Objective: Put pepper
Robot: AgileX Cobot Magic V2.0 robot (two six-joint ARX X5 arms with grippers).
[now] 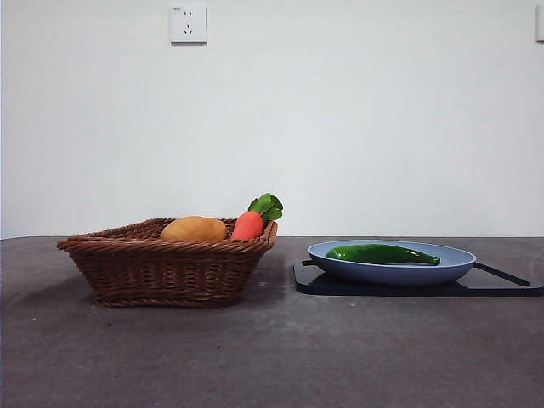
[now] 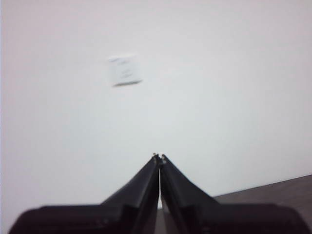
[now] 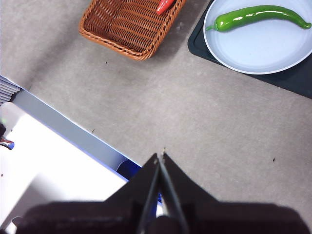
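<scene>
The long glossy green pepper (image 1: 382,253) lies in a pale blue plate (image 1: 459,264) at the right of the table. It also shows in the right wrist view (image 3: 258,15), lying across the plate (image 3: 263,48). My right gripper (image 3: 160,156) is shut and empty, high above the bare table, well away from the plate. My left gripper (image 2: 159,157) is shut and empty, facing the white wall. Neither gripper shows in the front view.
The plate rests on a black board (image 1: 340,283). A brown wicker basket (image 1: 161,268) stands at the left, holding a red-orange carrot with green leaves (image 1: 251,223) and a tan rounded item (image 1: 194,229). A white and blue structure (image 3: 53,161) borders the table.
</scene>
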